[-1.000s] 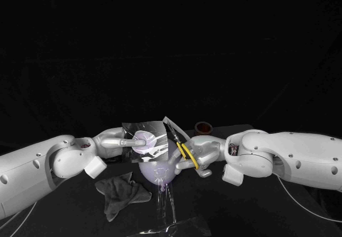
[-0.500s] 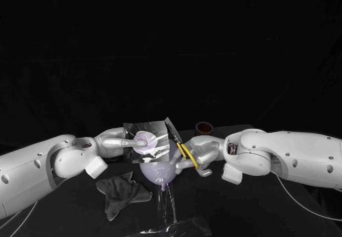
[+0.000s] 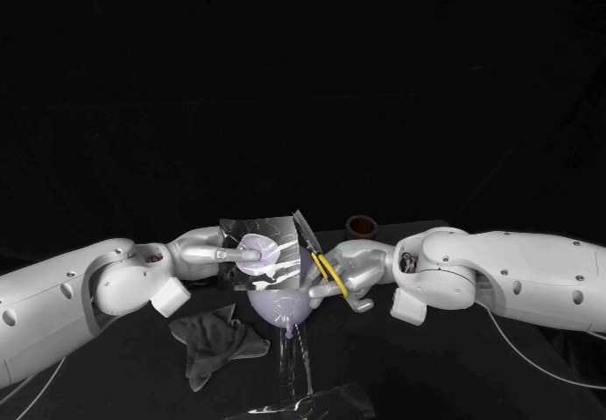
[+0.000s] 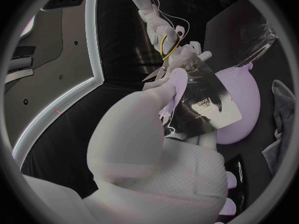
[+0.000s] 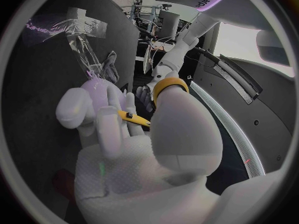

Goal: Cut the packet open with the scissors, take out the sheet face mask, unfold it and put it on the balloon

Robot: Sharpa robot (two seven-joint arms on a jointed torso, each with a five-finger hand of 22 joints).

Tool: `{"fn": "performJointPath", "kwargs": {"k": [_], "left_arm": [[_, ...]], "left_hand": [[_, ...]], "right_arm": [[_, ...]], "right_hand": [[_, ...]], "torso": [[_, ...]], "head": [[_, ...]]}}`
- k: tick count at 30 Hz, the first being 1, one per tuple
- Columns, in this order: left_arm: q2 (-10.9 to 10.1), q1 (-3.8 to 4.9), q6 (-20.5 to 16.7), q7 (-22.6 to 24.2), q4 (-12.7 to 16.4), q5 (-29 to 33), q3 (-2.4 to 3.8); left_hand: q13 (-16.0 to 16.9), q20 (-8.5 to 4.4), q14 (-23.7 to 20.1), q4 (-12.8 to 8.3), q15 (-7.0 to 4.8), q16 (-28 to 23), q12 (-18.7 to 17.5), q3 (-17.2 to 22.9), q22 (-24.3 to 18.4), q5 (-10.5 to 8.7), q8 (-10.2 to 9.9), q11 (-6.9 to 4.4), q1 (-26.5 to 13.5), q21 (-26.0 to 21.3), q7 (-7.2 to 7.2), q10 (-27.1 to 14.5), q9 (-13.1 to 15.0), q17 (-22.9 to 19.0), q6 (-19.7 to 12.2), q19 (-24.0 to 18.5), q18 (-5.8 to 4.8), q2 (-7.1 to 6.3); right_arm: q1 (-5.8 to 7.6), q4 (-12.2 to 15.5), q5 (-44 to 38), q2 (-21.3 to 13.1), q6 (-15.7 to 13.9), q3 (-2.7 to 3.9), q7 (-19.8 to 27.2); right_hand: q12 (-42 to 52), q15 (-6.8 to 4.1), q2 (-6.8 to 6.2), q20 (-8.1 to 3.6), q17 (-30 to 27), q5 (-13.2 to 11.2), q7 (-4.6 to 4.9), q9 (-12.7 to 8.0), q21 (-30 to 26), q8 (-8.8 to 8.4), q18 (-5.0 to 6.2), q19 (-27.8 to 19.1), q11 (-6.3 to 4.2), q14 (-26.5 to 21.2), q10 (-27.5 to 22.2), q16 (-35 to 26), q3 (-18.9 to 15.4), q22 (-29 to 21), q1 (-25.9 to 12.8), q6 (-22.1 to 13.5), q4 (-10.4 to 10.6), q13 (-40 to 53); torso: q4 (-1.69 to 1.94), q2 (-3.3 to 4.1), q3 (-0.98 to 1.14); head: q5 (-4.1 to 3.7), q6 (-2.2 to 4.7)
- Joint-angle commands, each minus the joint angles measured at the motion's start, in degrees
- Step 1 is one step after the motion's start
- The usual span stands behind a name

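Note:
My left hand holds the shiny silver packet upright above the lilac balloon. My right hand grips the yellow-handled scissors, whose dark blades point up along the packet's right edge. The left wrist view has the packet pinched in my left hand, the balloon behind it, and the scissors in the right hand beyond. The right wrist view has my right hand wrapped round the yellow scissors handles. Whether the blades bite the packet is unclear.
A crumpled grey cloth lies on the table's front left. Clear film strips lie on the table in front of the balloon. A small brown roll sits at the back behind the right hand.
The right arm has sunk slightly, with the scissor blades still beside the packet's right edge. The left hand keeps its hold on the packet.

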Motion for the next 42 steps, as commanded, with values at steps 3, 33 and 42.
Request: {"fn": "performJointPath", "kwargs": {"k": [3,33,42], "left_arm": [[0.2,0.05,1.0,-0.2,0.1,-0.4,0.06],[0.2,0.05,0.9,-0.7,0.1,-0.7,0.06],[0.0,0.05,0.4,-0.2,0.0,-0.1,0.05]], "left_hand": [[0.1,-0.33,-0.1,-0.4,-0.4,-0.2,0.2,-0.1,-0.1,0.19,0.2,-0.06,-0.1,0.3,-0.06,0.3,7.2,0.1,0.3,0.3,0.73,0.49],[0.1,-0.33,-0.1,-0.5,-0.4,-0.2,0.2,0.0,0.0,0.19,0.1,-0.06,-0.2,0.3,-0.07,0.3,7.3,0.1,0.3,0.3,0.71,0.49],[0.1,-0.34,-0.1,-0.6,-0.4,-0.2,0.2,0.0,0.0,0.19,0.1,-0.06,-0.3,0.4,-0.07,0.3,7.4,0.1,0.4,0.2,0.7,0.48]], "right_arm": [[0.08,0.2,-0.4,0.3,0.6,0.05,0.3],[0.68,-0.5,2.3,0.8,-8.6,0.1,3.0],[0.69,-0.7,3.6,-0.5,-15.5,0.09,5.6]], "right_hand": [[0.4,0.32,1.38,0.27,0.0,-0.1,13.14,0.0,-0.2,0.81,0.72,0.1,-0.3,2.3,1.0,0.4,1.0,0.6,-0.1,-17.8,0.1,-0.6],[41.7,-8.84,15.54,-7.73,8.2,-0.8,1.46,4.7,16.0,21.22,-2.15,6.3,-11.87,4.4,27.5,5.6,1.9,7.9,5.9,12.5,-1.2,31.0],[71.2,-11.35,23.21,-10.09,11.8,-0.5,-2.08,10.4,21.8,27.06,-3.37,8.5,-14.37,5.1,28.2,7.2,4.2,10.7,9.3,16.0,-1.3,61.0]], "torso": [[0.0,-0.02,0.0],[0.02,-0.02,-0.07],[0.0,-0.05,-0.11]], "head": [[-0.04,-0.01],[0.0,-0.2],[-0.1,-0.05]]}}
